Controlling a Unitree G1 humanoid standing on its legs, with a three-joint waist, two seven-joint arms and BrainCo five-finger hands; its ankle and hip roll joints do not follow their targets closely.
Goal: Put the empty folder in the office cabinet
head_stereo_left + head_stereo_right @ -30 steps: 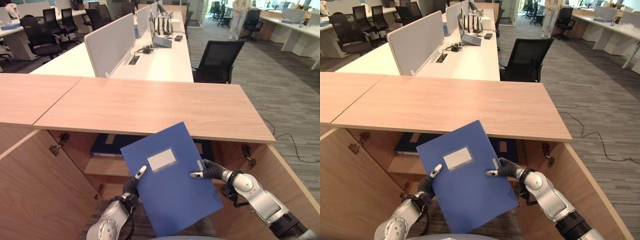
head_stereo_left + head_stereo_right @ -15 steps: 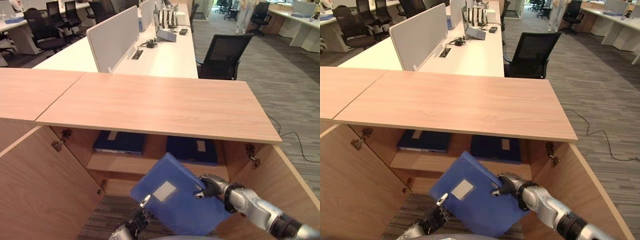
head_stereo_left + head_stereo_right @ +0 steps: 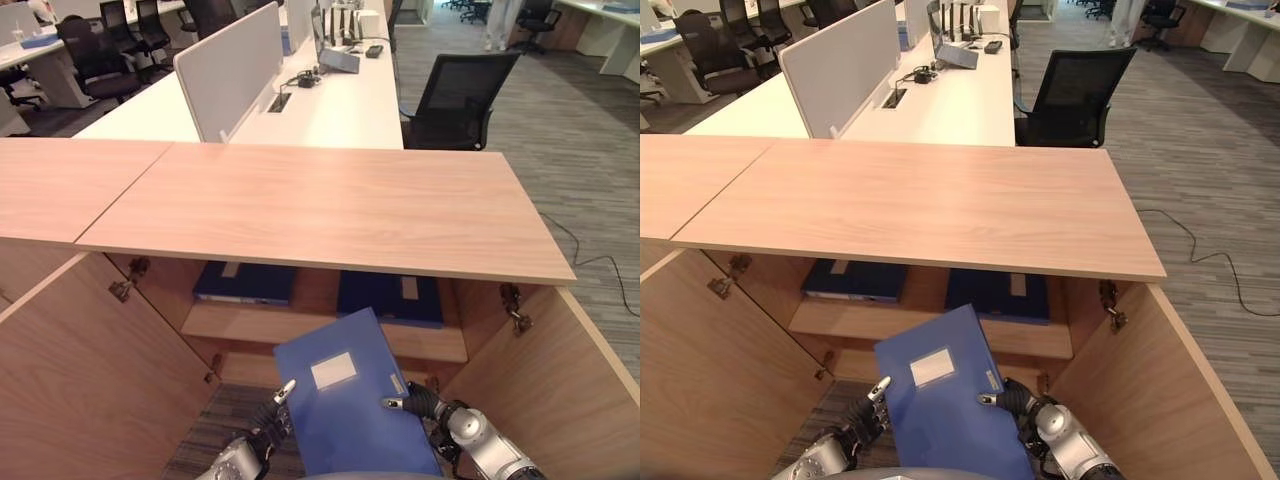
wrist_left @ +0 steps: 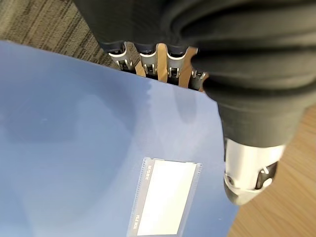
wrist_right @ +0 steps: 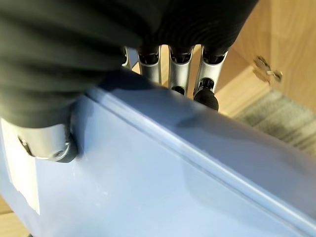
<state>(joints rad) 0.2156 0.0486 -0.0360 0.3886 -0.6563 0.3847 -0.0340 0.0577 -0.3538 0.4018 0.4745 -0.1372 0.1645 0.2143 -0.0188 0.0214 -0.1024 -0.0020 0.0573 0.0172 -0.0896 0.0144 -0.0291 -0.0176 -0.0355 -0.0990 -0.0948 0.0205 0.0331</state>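
The blue folder (image 3: 350, 405) with a white label is held between both hands, low in front of the open office cabinet (image 3: 320, 200) and below its shelf (image 3: 300, 325). My left hand (image 3: 268, 428) is open against its left edge: in the left wrist view the thumb (image 4: 249, 177) is in front of the folder and the fingers (image 4: 148, 57) reach behind the edge. My right hand (image 3: 422, 405) grips the right edge, with the thumb (image 5: 47, 140) on the folder's (image 5: 163, 182) face and the fingers (image 5: 180, 74) behind it.
Two dark blue folders (image 3: 245, 283) (image 3: 392, 296) lie flat on the shelf. The cabinet doors stand open at the left (image 3: 90, 370) and right (image 3: 545, 385). Beyond the wooden top are a white desk with a divider (image 3: 235, 65) and a black chair (image 3: 460, 95).
Both hands have brought the folder down from in front of the cabinet top's edge to below the shelf. The camera has also shifted.
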